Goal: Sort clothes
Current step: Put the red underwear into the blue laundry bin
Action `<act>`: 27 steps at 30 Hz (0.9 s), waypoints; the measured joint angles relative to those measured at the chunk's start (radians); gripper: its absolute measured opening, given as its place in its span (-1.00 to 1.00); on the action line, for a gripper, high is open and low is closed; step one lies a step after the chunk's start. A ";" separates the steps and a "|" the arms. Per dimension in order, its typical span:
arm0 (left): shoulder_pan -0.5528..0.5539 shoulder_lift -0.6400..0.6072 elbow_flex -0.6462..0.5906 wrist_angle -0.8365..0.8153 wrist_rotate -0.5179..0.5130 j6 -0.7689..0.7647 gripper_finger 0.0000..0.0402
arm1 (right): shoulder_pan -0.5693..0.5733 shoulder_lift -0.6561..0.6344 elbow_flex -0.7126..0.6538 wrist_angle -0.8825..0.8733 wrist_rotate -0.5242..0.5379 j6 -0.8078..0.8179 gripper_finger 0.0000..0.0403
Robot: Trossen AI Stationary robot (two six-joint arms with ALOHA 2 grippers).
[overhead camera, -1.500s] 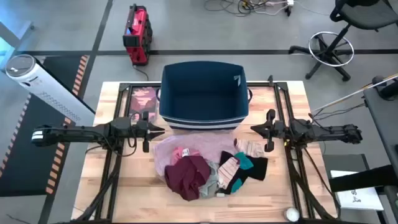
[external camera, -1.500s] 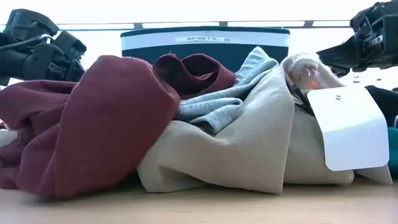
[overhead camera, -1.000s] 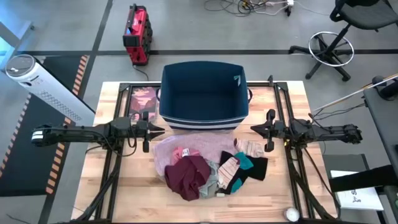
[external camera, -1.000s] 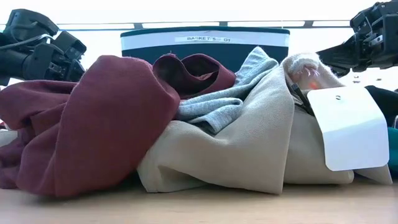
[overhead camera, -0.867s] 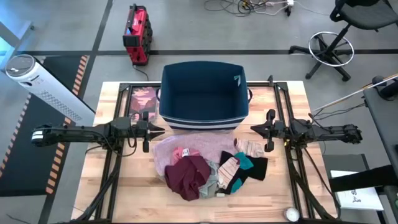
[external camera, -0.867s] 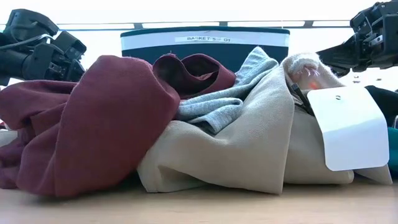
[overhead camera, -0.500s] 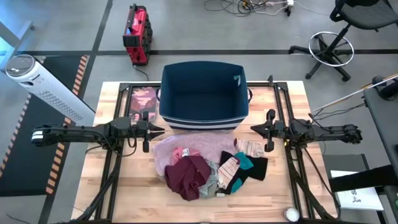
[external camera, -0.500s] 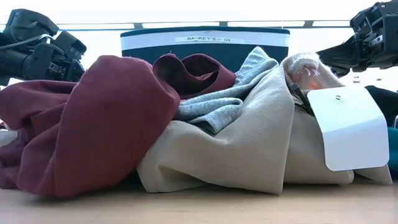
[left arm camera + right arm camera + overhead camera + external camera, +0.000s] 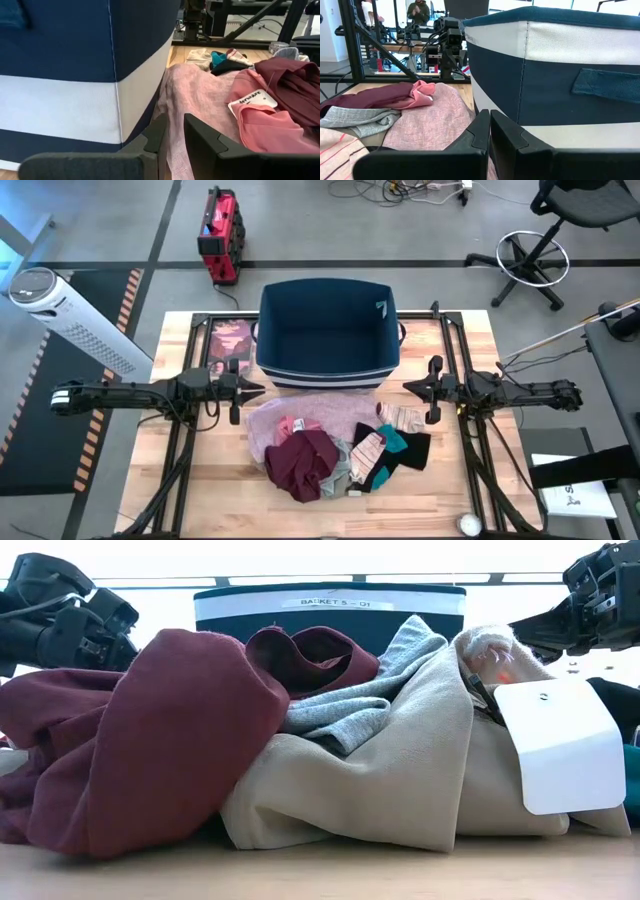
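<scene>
The clothes lie in a pile on the wooden table, in front of the navy bin. The pile holds a pale pink garment, a maroon one, a grey one, a beige one, teal and black pieces, and striped socks. My left gripper hovers at the pile's left, its fingers a narrow slit apart. My right gripper hovers at the pile's right, shut. Neither touches anything.
The navy bin with white stripes stands open at the table's far middle. A pink-covered book lies left of it. A white tag hangs from the beige garment. Black frame rails run along both table sides. A white ball lies near the front right.
</scene>
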 joint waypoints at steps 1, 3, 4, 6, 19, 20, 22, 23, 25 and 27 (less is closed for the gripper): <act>0.000 0.000 0.000 0.009 0.000 -0.011 -0.75 | 0.000 0.000 0.000 0.000 0.000 0.000 -1.00; 0.000 0.000 0.000 0.049 0.000 -0.079 -0.75 | 0.000 0.000 0.000 0.000 0.000 0.000 -1.00; 0.000 0.000 0.000 0.070 0.000 -0.132 -0.75 | 0.000 0.000 0.000 0.000 0.000 0.000 -1.00; 0.000 0.001 0.000 0.101 -0.001 -0.235 -0.75 | 0.000 0.000 0.000 0.000 0.000 0.000 -1.00; -0.002 0.019 0.018 0.289 -0.006 -0.433 -0.75 | 0.000 0.000 0.000 0.000 0.000 0.000 -1.00; -0.002 0.019 0.038 0.280 0.006 -0.433 -0.75 | 0.000 0.000 0.000 0.000 0.000 0.000 -1.00; -0.002 0.023 0.096 0.220 0.021 -0.415 -0.75 | 0.000 0.000 0.000 0.000 0.000 0.000 -1.00; -0.002 0.031 0.136 0.172 0.032 -0.398 -0.75 | 0.000 0.000 0.000 0.000 0.000 0.000 -1.00; -0.004 0.052 0.228 0.052 0.055 -0.362 -0.74 | 0.000 0.000 0.000 0.000 0.000 0.000 -1.00; -0.009 0.081 0.325 -0.101 0.081 -0.320 -0.71 | 0.000 0.000 0.000 0.000 0.000 0.000 -1.00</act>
